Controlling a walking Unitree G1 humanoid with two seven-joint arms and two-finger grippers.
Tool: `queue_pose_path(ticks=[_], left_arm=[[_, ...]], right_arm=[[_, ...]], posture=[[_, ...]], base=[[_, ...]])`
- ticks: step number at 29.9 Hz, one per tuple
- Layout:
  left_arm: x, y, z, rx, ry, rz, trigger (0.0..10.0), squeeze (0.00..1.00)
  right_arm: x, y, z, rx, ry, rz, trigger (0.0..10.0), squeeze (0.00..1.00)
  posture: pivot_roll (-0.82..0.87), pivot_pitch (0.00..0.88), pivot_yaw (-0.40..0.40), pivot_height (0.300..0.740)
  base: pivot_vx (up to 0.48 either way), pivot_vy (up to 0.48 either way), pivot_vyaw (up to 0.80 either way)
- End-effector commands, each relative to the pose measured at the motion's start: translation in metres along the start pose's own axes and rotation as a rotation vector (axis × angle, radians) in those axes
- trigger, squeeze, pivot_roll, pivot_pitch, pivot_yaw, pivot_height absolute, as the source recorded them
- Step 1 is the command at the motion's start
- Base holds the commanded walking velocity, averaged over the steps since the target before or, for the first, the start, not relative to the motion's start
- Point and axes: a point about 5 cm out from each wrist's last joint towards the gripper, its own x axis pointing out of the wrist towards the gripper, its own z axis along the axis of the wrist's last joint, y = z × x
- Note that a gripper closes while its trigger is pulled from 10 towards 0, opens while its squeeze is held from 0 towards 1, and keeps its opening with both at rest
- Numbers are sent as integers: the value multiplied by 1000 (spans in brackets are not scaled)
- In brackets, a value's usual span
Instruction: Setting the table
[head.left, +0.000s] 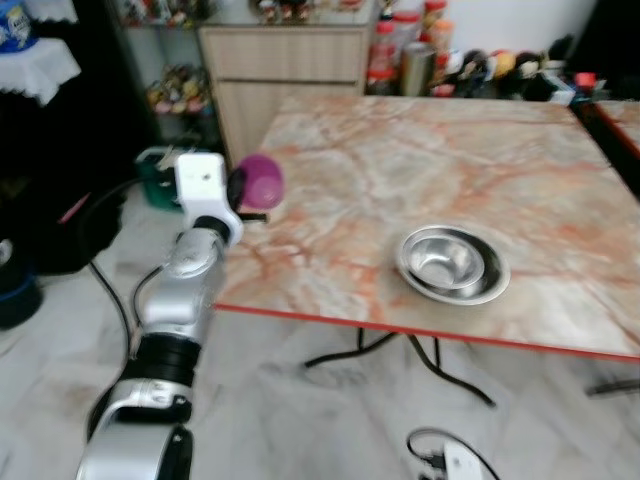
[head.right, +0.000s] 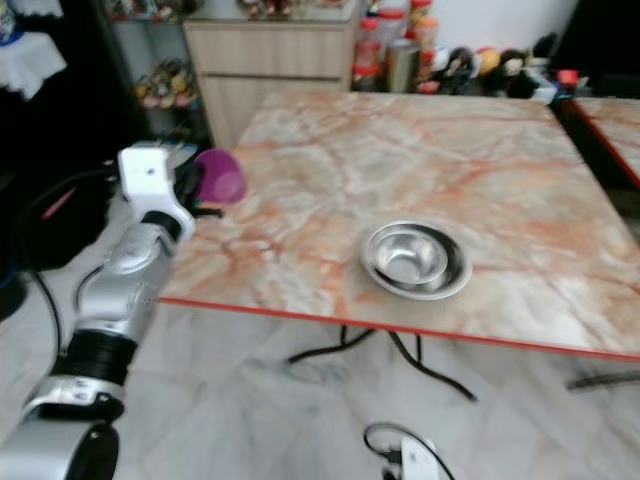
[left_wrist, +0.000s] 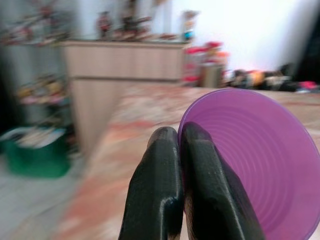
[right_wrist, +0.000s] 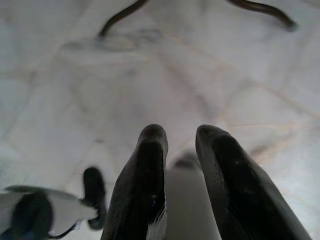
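Note:
A purple plastic cup hangs on its side over the left edge of the marble table. My left gripper is shut on its rim; in the left wrist view both black fingers pinch the cup's wall. A steel bowl sits on a steel plate near the table's front edge, well to the right of the cup. My right gripper hangs idle over the floor, its fingers a little apart with nothing between them.
Bottles and jars crowd the table's far edge. A wooden cabinet stands behind the table. A green bin sits on the floor beside my left arm. The red table rim runs along the front, with cables on the floor.

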Motion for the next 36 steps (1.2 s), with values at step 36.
queue_pose_path(ticks=[36], left_arm=[[1, -43, -9, 123, 397, -355, 10000, 0]], right_arm=[[-2, -6, -4, 0, 16, -3, 10000, 0]], posture=[[45, 0, 25, 740]], base=[[167, 0, 0]])
